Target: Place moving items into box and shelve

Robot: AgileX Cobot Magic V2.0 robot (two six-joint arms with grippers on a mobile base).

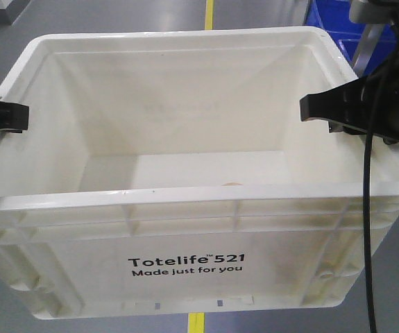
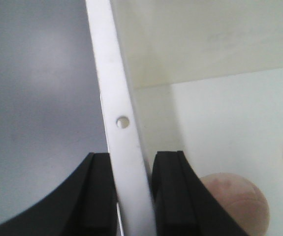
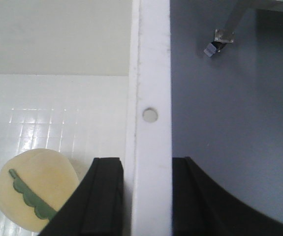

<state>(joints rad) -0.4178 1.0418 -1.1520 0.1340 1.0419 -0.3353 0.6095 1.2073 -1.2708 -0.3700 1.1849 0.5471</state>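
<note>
My left claw point(image 2: 132, 194) was clenched on the left rim of the box point(image 1: 185, 236), one finger outside the wall and one inside, and my right claw point(image 3: 146, 196) gripped the opposite rim the same way. On the bottom lay a pale yellow piece point(image 3: 35, 189) with a green stripe near the right wall, and a pinkish round piece point(image 2: 239, 201) near the left. Packing looked done, I judged; shelving remained. I saw nowhere to shelve it, and couldn't tell whether the box had left the floor point(image 1: 255, 14).
</note>
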